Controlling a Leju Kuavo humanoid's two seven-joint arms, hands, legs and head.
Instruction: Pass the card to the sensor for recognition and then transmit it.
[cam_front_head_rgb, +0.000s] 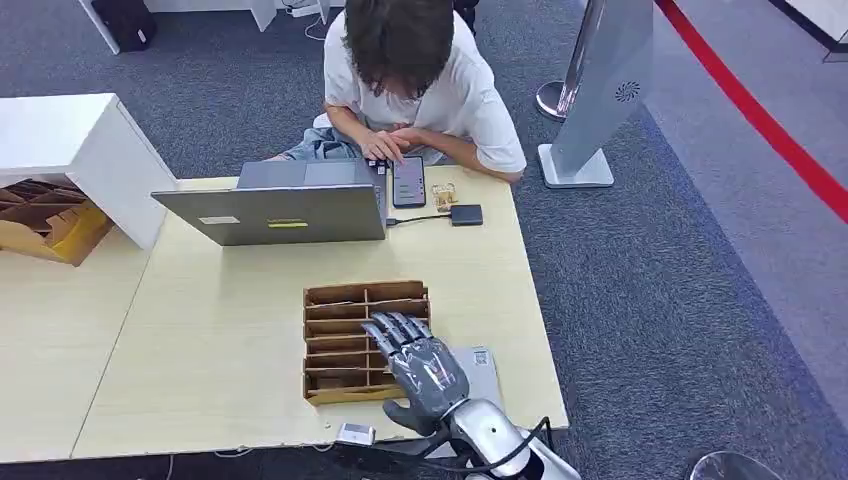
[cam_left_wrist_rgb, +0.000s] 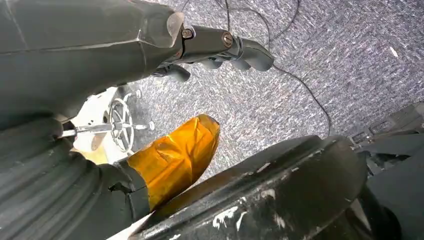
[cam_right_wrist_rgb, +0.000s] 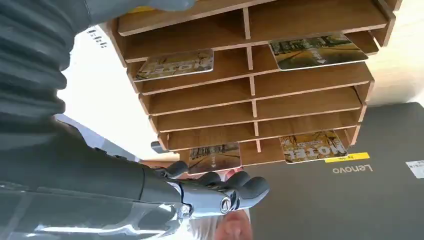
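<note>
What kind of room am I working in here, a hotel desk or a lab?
Probably a demo or test space staged as a hotel desk, not a real one: grey carpet, red barrier belt, a person sitting at the table by a laptop, and a rack of "MOTEL" cards.

The slotted rack (cam_front_head_rgb: 340, 300) is brown wood with a matt, faintly grained face, and it stands on a pale, smooth wood-look table (cam_front_head_rgb: 200, 340). The cards (cam_right_wrist_rgb: 175, 64) in its slots look like glossy printed plastic. The laptop (cam_front_head_rgb: 275, 213) lid is matt grey, the right hand (cam_front_head_rgb: 425, 365) shiny grey plastic and metal, the floor (cam_front_head_rgb: 650, 300) rough blue-grey carpet.
</note>
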